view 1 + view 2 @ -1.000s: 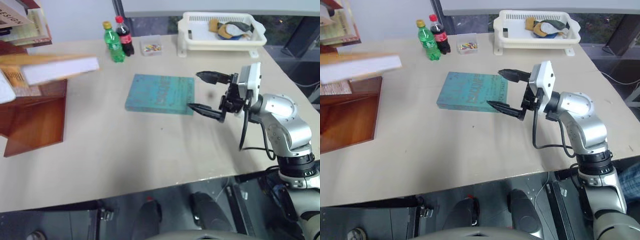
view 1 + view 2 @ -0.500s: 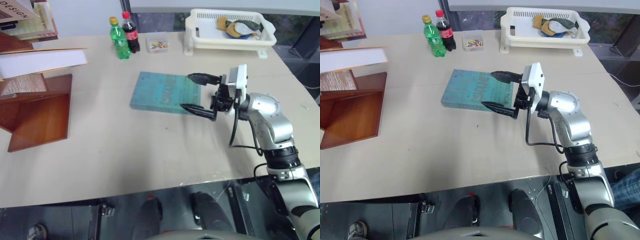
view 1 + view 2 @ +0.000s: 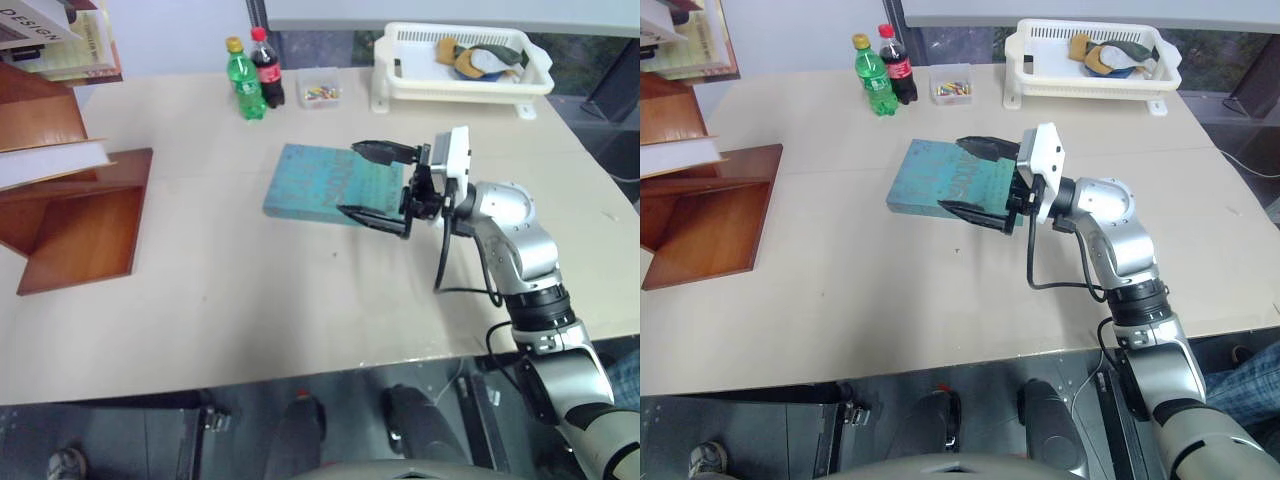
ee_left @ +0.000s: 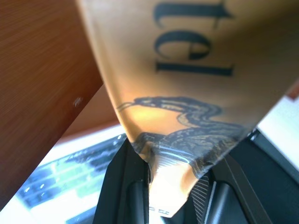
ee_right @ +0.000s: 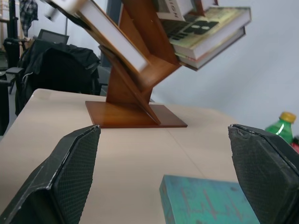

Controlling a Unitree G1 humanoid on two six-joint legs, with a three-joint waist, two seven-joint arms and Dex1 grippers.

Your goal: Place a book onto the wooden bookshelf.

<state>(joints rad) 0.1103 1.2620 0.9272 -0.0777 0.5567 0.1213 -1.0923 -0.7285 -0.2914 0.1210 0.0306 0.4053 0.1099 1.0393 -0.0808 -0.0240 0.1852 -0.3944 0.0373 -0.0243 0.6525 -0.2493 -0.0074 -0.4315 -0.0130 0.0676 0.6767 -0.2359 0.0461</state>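
One table [image 3: 300,310] carries everything here, and I'll take it by bulk: the bookshelf [image 3: 85,225] stands at its left edge, reddish boards slanting, with a couple of books already lying in an upper slot. The book [image 3: 50,165] I'm placing sits partly in the lower compartment, white page edges facing out over the sloped board; from the head views I can't tell whether it rests on the wood yet. On the left wrist view its orange cover [image 4: 196,74] sits right against the lens, pinched between the black fingers [image 4: 131,186], so I read the left gripper as clamped on the book. Mid-table lies a teal book [image 3: 335,183], and the right gripper [image 3: 375,180] hangs over its right end with jaws spread wide, holding nothing. A white basket [image 3: 460,70] and two bottles [image 3: 255,75] stand at the far edge. I judge this the insertion step, nearly done. Next I'd ease the book down until the board takes its weight, then let go and draw back without snagging it.
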